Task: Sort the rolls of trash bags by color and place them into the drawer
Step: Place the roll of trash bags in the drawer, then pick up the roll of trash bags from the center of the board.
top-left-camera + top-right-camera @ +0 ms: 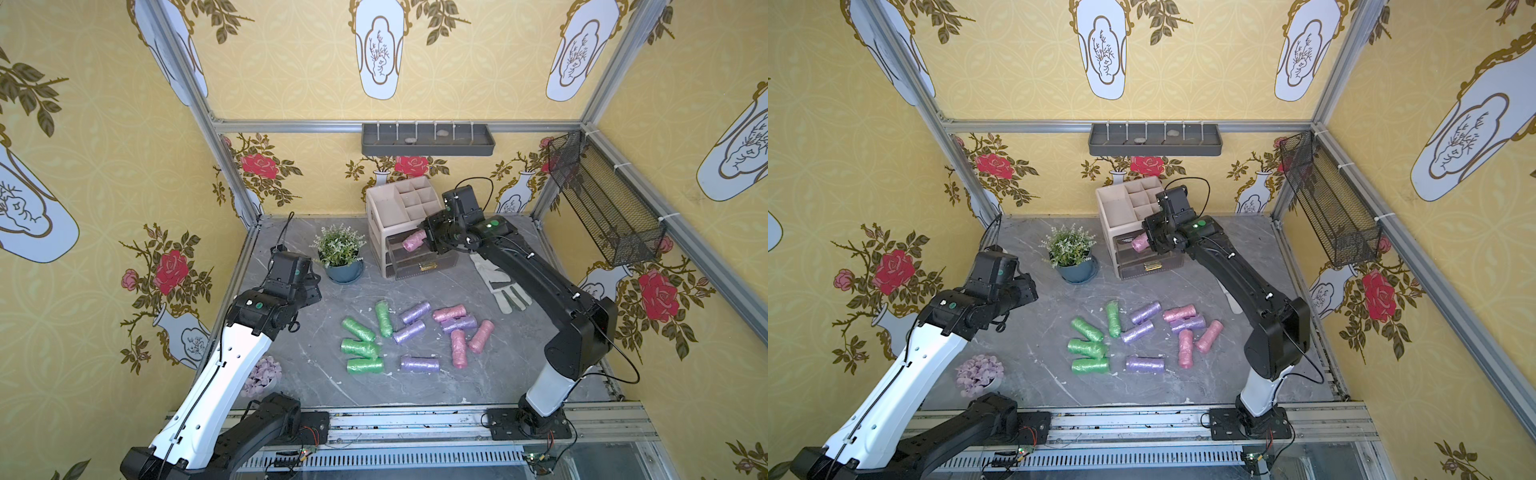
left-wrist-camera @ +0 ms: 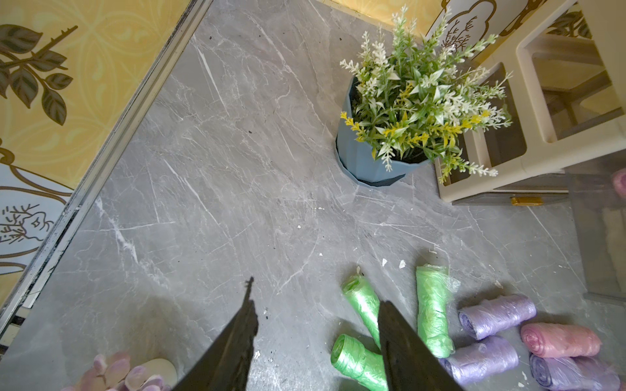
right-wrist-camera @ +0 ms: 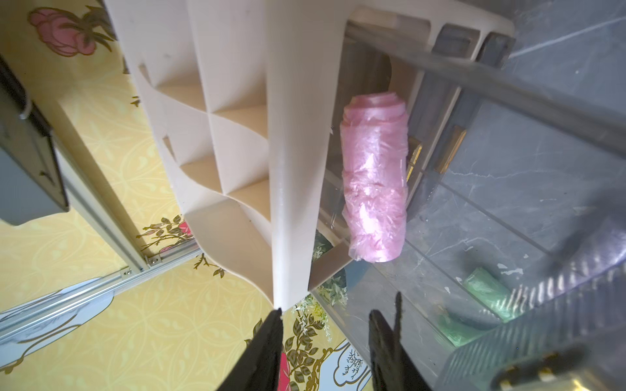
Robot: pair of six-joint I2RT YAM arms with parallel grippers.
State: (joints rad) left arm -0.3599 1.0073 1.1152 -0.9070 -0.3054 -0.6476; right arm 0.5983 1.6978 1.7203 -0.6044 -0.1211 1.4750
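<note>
Retreating cleanly is what this step needs: the right gripper [image 3: 338,315], jaws parted and empty, should lift straight clear of the smoky translucent plastic drawer [image 1: 432,270], where the glossy, crinkled pink film roll [image 3: 374,179] appears to lie. The left gripper [image 2: 316,298] hangs parted, empty. Green, lilac and pink rolls [image 1: 409,331] lie on the marbled grey table [image 1: 316,386].

Brightness: bright, even and diffuse in both top views, with no dark corners.
Shadows: faint, soft-edged patches on the grey tabletop [image 1: 415,386].
Glare: white sheen along the crinkled pink roll [image 3: 374,176].
Focus: the clear drawer front [image 3: 559,311], closest to the right wrist lens, is smeared and blurred.
Distortion: wide-angle stretch slants the aluminium posts [image 1: 179,62] outward near the picture edges.
</note>
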